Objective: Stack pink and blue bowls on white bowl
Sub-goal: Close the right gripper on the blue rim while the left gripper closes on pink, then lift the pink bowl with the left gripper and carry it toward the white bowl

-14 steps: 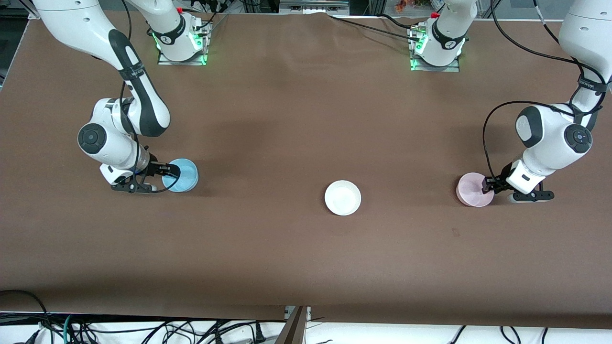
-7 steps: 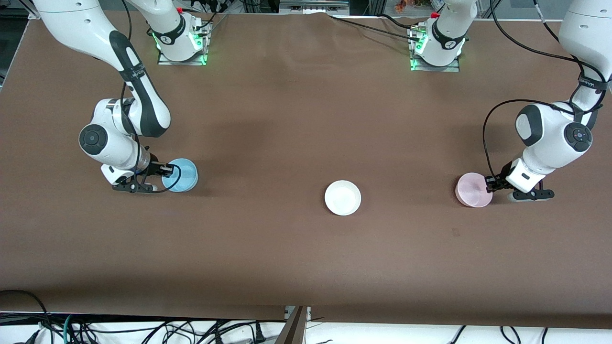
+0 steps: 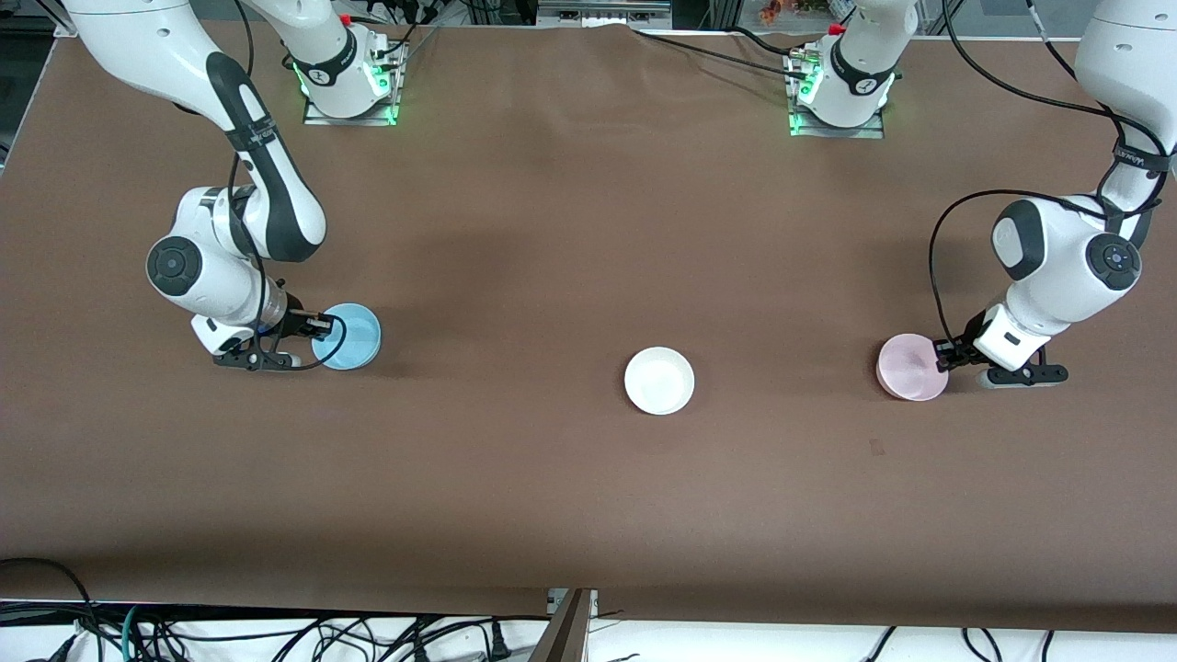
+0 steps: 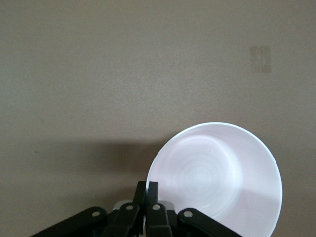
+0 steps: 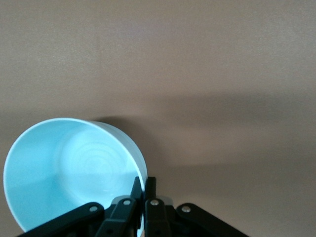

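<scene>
The light blue bowl is at the right arm's end of the table. My right gripper is shut on its rim, and the bowl tilts a little. In the right wrist view the blue bowl sits beside the closed right gripper, which pinches its wall. The pale pink bowl is at the left arm's end. My left gripper is shut on its rim. In the left wrist view the pink bowl shows pinched in the left gripper. The white bowl stands upright between them.
The brown table cloth is bare around the white bowl. A small dark mark lies on the cloth nearer the front camera than the pink bowl. The arm bases stand at the table's back edge. Cables hang along the front edge.
Both grippers have closed on their bowls' rims. The blue bowl has tipped slightly in the right gripper's hold and the pink bowl has shifted a few pixels.
</scene>
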